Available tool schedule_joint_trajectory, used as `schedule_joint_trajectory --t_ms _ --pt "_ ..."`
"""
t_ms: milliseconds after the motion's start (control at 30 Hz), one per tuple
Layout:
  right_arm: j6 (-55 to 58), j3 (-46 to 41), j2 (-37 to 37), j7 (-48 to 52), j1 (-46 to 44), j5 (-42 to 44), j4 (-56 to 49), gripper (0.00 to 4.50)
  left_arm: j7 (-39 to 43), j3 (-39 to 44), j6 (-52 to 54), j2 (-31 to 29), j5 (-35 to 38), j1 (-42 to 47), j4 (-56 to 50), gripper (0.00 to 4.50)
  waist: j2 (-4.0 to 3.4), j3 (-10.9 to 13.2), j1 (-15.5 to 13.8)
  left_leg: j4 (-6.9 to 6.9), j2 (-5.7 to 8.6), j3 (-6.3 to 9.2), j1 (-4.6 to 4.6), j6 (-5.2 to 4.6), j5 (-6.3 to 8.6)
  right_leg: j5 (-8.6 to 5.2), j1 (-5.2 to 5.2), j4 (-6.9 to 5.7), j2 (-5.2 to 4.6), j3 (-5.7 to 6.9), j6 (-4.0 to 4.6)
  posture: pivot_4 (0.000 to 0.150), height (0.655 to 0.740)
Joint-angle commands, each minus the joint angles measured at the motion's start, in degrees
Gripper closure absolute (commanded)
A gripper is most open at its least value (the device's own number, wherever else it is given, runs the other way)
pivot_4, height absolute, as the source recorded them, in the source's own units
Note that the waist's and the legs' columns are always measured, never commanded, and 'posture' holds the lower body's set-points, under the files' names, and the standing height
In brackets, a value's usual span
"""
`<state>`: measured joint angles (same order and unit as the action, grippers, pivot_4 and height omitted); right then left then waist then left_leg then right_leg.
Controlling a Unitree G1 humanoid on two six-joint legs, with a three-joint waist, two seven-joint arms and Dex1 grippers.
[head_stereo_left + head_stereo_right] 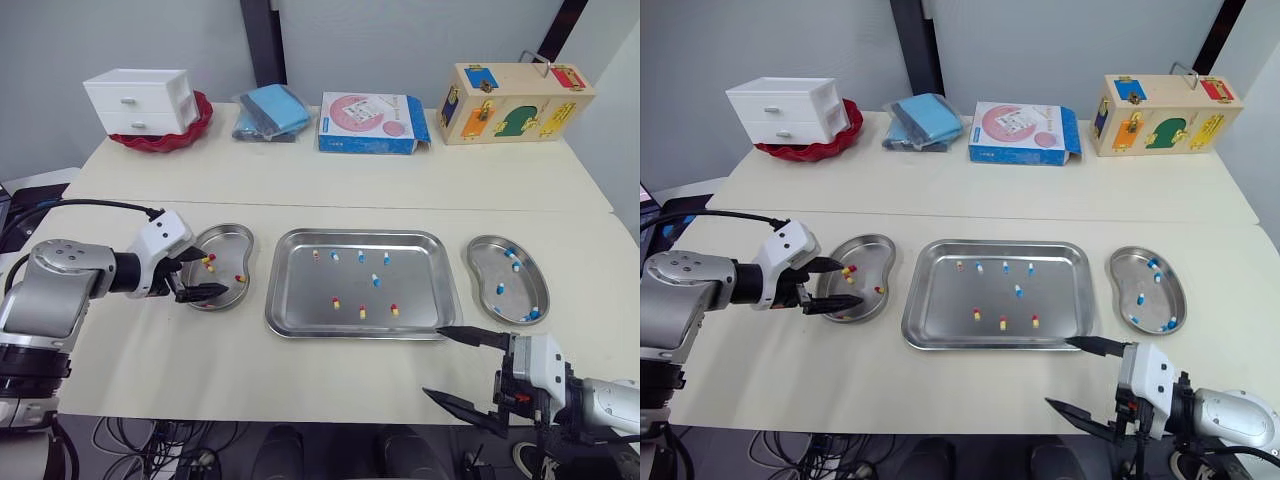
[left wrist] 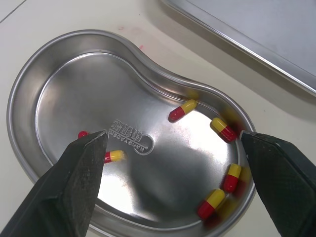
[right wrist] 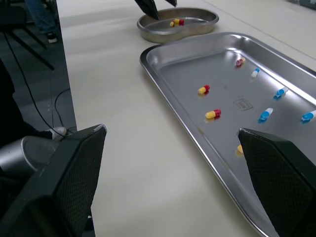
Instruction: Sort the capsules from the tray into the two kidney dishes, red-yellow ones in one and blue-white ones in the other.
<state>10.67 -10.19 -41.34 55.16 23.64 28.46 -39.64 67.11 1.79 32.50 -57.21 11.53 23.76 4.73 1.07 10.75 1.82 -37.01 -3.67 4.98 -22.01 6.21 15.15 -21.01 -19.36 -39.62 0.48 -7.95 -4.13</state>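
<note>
Left wrist view: the left gripper hangs over the left kidney dish, jaws spread wide and holding nothing, with several red-yellow capsules lying beneath. On the tray, more red-yellow ones wait near the front and blue-white ones sit beyond. The right gripper sits low by the tray's near right corner, wide open and empty. Best play, I'd say: lift clear of the rim, straddle one capsule across its width and close gently, because steel is slippery.
</note>
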Motion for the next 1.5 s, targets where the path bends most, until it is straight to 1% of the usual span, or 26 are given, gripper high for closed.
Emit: schedule_joint_trajectory --t_ms 33,400,700,833,967,1033,1167,1300,1367,1500 --pt "-1.4 -1.4 0.8 -0.5 -0.7 1.7 -1.7 0.0 0.4 0.0 -0.8 -1.4 -0.2 1.0 -0.2 0.06 0.0 0.0 0.0 0.0 0.0 0.0 0.0 0.0 0.0 0.0 0.0 0.0 0.0 0.0 0.0 0.15 0.74" --pt "-4.3 -0.6 2.5 0.1 -1.5 1.6 -0.2 0.0 0.4 -0.3 -1.6 -1.4 -0.5 1.3 0.9 0.06 0.0 0.0 0.0 0.0 0.0 0.0 0.0 0.0 0.0 0.0 0.0 0.0 0.0 0.01 0.0 0.15 0.74" --pt "-5.9 -0.8 1.8 1.6 -0.3 0.7 1.3 0.0 0.1 -0.4 -1.9 -0.8 -0.4 1.5 1.4 0.06 0.0 0.0 0.0 0.0 0.0 0.0 0.0 0.0 0.0 0.0 0.0 0.0 0.0 0.01 0.0 0.15 0.74" --pt "-4.3 -2.8 0.0 1.9 1.1 1.2 1.6 0.0 -0.4 1.8 -0.6 -0.5 1.5 0.8 0.5 0.06 0.0 0.0 0.0 0.0 0.0 0.0 0.0 0.0 0.0 0.0 0.0 0.0 0.0 0.0 0.0 0.15 0.74" --pt "-1.8 -7.2 -2.3 2.6 2.6 3.3 1.9 0.0 0.1 6.0 2.4 -1.6 5.5 -0.8 -0.8 0.06 0.0 0.0 0.0 0.0 0.0 -0.01 0.0 0.0 0.0 0.0 0.0 -0.01 0.0 -0.01 0.0 0.15 0.74" --pt "0.2 -10.1 -3.7 3.4 4.0 4.6 2.6 0.0 0.4 8.4 3.4 -2.8 6.9 -2.7 -1.4 0.06 0.0 0.0 0.0 0.01 -0.01 0.0 0.0 0.0 0.0 0.0 0.0 -0.01 0.0 0.0 0.0 0.15 0.74" --pt "2.7 -17.7 -6.0 5.5 6.7 5.7 6.5 0.0 1.4 15.2 6.0 -6.6 9.2 -9.3 -2.7 0.06 0.0 0.0 0.1 0.03 -0.01 -0.02 0.01 0.0 0.0 0.0 0.0 0.01 0.0 -0.02 0.0 0.15 0.74" --pt "3.9 -23.4 -7.9 7.4 7.4 4.6 13.2 0.0 2.6 23.2 5.2 -10.5 8.1 -19.5 -1.8 0.06 0.0 0.0 0.3 0.07 -0.01 -0.04 0.04 0.0 0.01 -0.01 0.0 0.06 -0.01 -0.03 0.03 0.15 0.74" --pt "4.9 -24.3 -9.5 8.1 6.9 3.3 16.9 0.0 2.7 26.4 3.8 -11.2 7.2 -23.6 -0.5 0.06 0.01 0.0 0.4 0.08 -0.01 -0.07 0.06 0.0 0.01 -0.01 0.01 0.07 -0.02 -0.05 0.03 0.15 0.74" --pt "6.4 -23.6 -11.6 8.9 5.4 1.8 21.2 0.0 2.4 29.5 2.1 -11.7 6.8 -27.0 1.9 0.06 0.06 0.0 0.2 0.07 -0.01 -0.08 0.07 0.0 0.01 -0.02 0.0 0.08 -0.02 -0.05 0.03 0.15 0.74"
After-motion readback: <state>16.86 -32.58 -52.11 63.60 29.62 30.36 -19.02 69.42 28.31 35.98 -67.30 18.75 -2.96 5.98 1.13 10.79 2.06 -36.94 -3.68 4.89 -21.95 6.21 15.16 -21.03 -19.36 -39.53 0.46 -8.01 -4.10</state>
